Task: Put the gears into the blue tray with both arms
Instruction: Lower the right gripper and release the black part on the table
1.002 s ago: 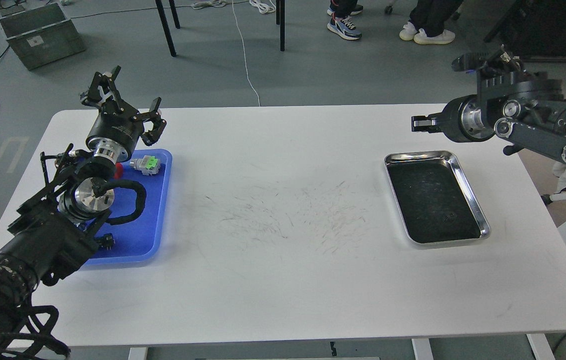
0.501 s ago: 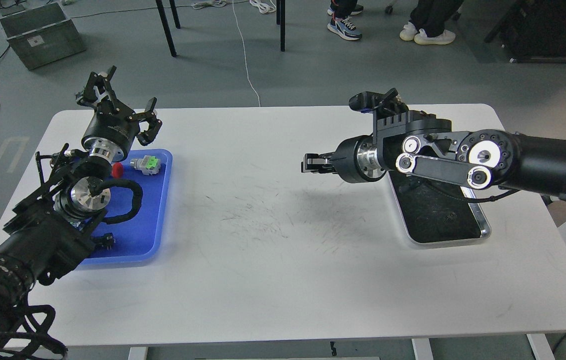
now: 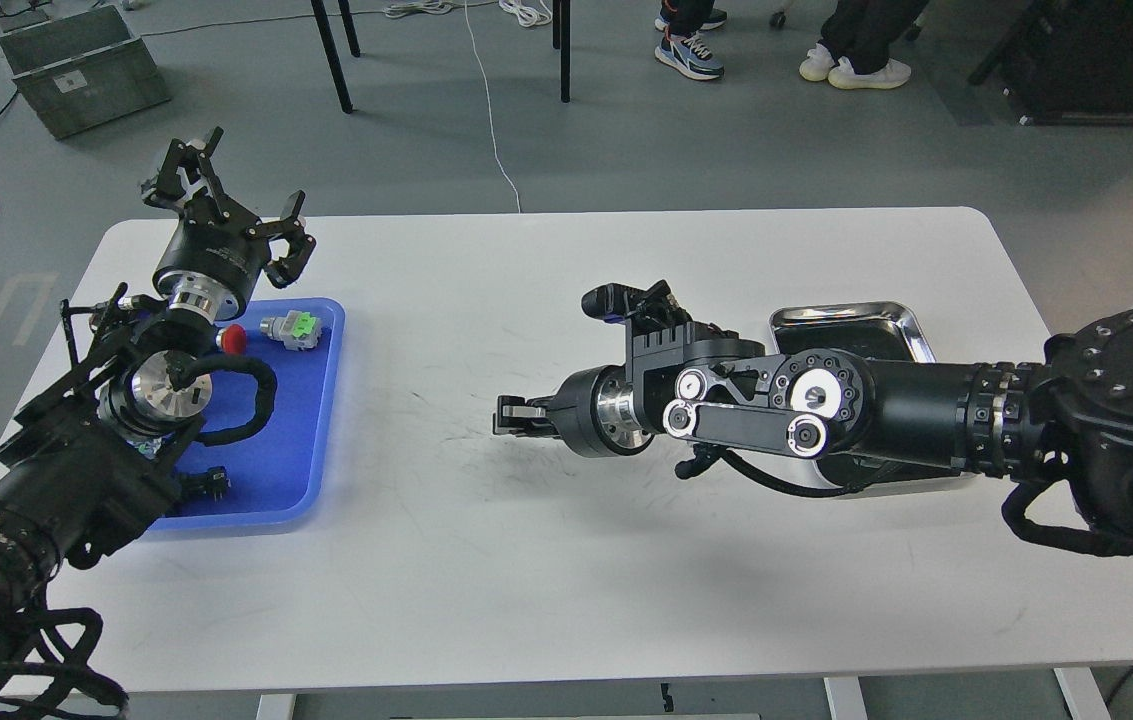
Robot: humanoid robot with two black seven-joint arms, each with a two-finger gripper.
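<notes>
The blue tray [image 3: 298, 430] lies at the table's left. One small black toothed piece, apparently a gear [image 3: 210, 484], rests in it near the front rim, beside my left forearm. My left gripper [image 3: 233, 203] hangs open above the tray's far end, holding nothing. My right arm stretches across the table's middle. Its gripper [image 3: 506, 417] points left, low over the bare tabletop, well right of the blue tray. Its fingers look pressed together. Anything pinched between them is too small and dark to make out.
A red-capped button [image 3: 234, 340] and a grey part with a green top [image 3: 292, 328] sit at the blue tray's far end. A shiny steel tray [image 3: 892, 313] is mostly hidden behind my right arm. People's feet and chair legs stand beyond the table.
My right arm has swept from over the steel tray's far right to the table's middle, moving left and lower. My left gripper has drifted slightly left, still open.
</notes>
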